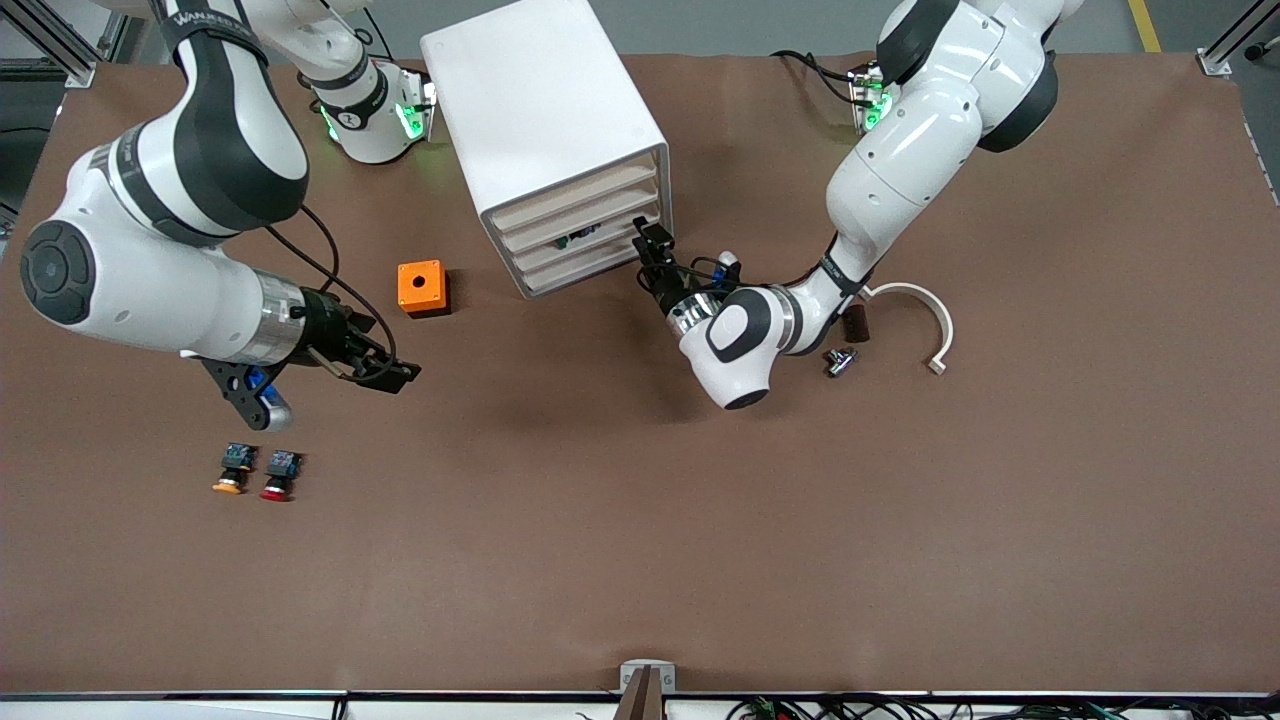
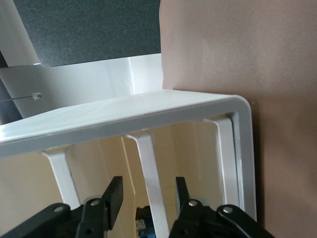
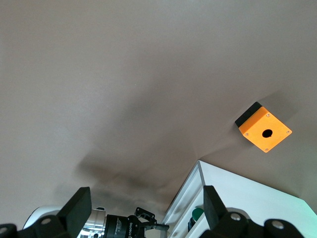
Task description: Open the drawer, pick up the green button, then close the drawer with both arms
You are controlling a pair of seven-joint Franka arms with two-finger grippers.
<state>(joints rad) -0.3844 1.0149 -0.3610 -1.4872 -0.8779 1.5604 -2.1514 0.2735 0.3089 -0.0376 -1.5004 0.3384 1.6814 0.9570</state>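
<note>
The tall white cabinet stands mid-table with four cream-fronted drawers. A middle drawer stands slightly out, and the green-capped button shows in the gap. My left gripper is open at the cabinet's front, at the end of that drawer. In the left wrist view its fingers stand either side of a white rail, with the button's blue-and-black body between them. My right gripper is open and empty over bare table. The right wrist view shows the green cap in the cabinet.
An orange box with a round hole sits beside the cabinet toward the right arm's end. A yellow-capped button and a red-capped button lie below the right gripper. A white curved piece, a dark cylinder and a small metal part lie by the left arm.
</note>
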